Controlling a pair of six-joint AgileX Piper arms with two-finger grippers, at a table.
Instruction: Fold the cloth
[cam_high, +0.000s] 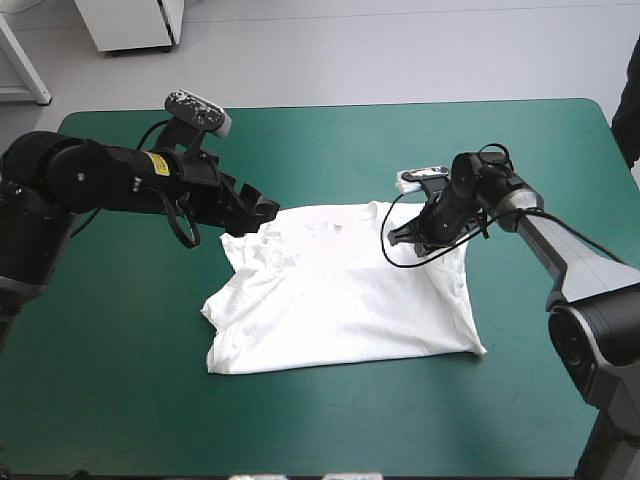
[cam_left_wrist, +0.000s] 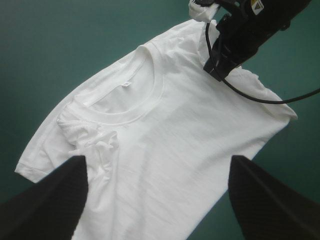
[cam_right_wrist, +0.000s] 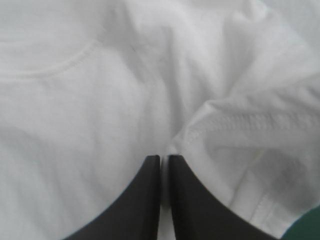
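The left claw, released, hangs at the far-left corner of the white short-sleeved fabric T-shirt, which is spread mostly flat on the teal-green-covered worktop. The right claw is releasing the T-shirt's puckered far-right corner.

T-shirt plain white — table cover solid teal-green — fingers black; a yellow label on one black arm.
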